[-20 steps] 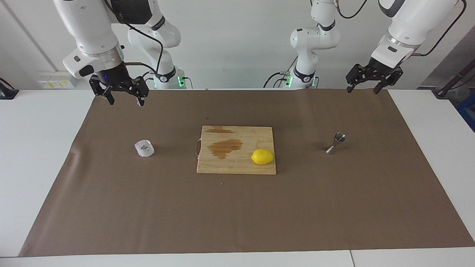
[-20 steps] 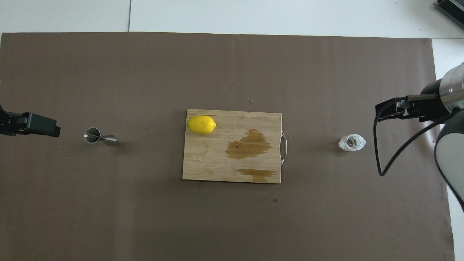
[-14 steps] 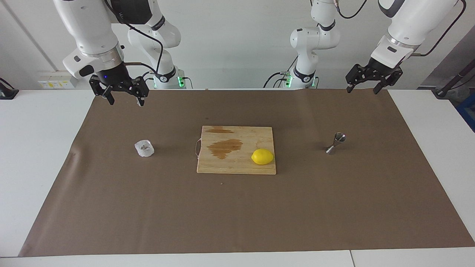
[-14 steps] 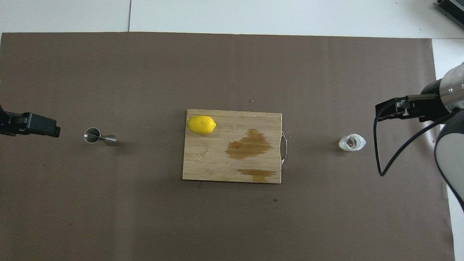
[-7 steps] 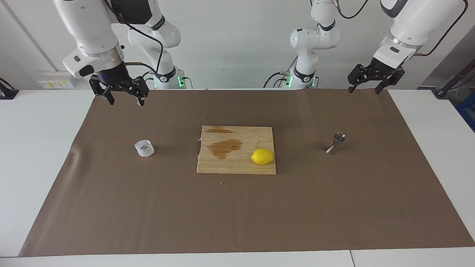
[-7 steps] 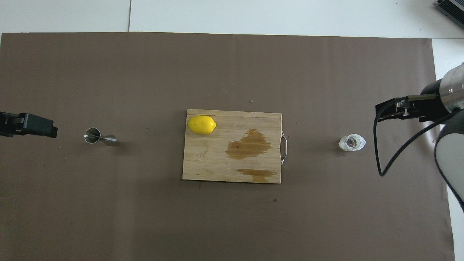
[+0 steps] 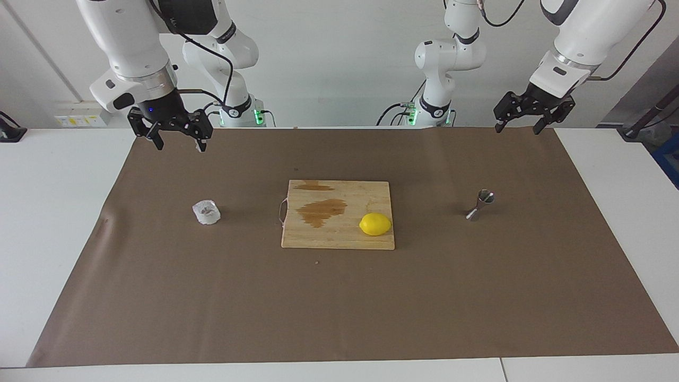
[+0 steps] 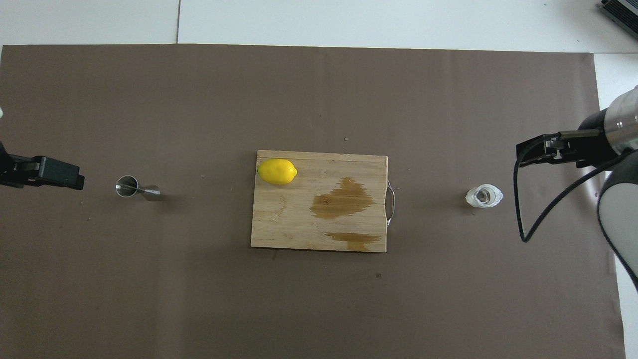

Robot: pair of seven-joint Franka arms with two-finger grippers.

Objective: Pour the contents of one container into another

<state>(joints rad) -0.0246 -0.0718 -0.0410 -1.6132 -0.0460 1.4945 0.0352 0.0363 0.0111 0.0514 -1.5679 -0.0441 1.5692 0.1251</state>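
Cup (image 7: 206, 213) contents unclear | left end effector (image 7: 519, 126) spread | right end effector (image 7: 179, 143) spread

**Cup and jigger apart, lemon on board**

Wooden board (image 8: 299, 219) mid-mat w/ lemon (image 8: 277, 171) at its corner farther from robots, two brown wet stains. Jigger (image 8: 135, 188) toward left arm's end, crinkled cup (image 8: 484, 195) toward right arm's end. Left gripper (image 8: 50, 172) high above table, away from jigger; right gripper (image 8: 536, 150) high above table, away from cup.
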